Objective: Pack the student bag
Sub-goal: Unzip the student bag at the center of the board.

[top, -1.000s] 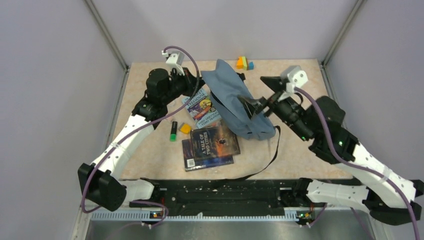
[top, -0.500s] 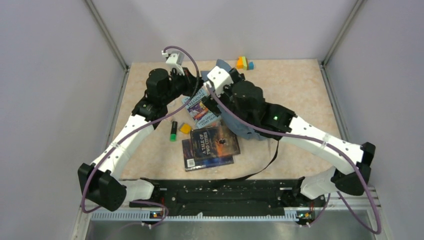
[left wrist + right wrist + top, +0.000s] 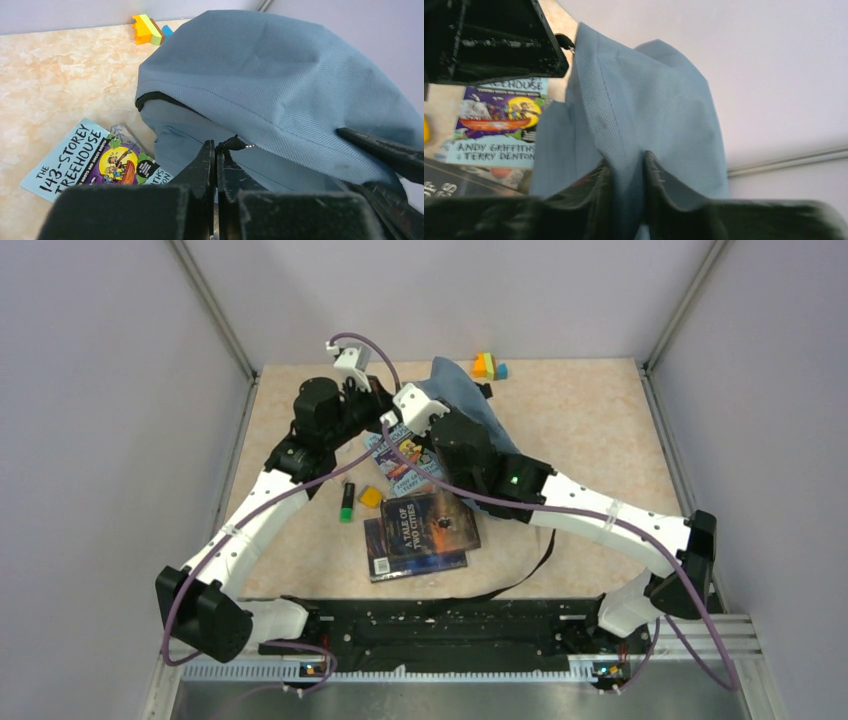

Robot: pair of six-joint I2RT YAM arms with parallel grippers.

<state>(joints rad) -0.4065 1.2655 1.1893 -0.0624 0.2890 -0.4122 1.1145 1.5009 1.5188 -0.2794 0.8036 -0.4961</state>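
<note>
The student bag is a grey-blue fabric backpack at the back middle of the table, mostly covered by my right arm in the top view. My left gripper is shut on the bag's black zipper pull, where the dark zipper line ends. My right gripper has reached over the bag. A fold of the blue fabric sits pinched between its two fingers. The bag's inside is hidden.
A blue Treehouse book lies just left of the bag. Two dark books are stacked in front. A green marker and a yellow piece lie beside them. Coloured blocks sit at the back. A black strap trails toward the front.
My right arm swung from the right side across the bag to its left part, and its jaws closed from wide open onto the fabric. The left arm stayed put.
</note>
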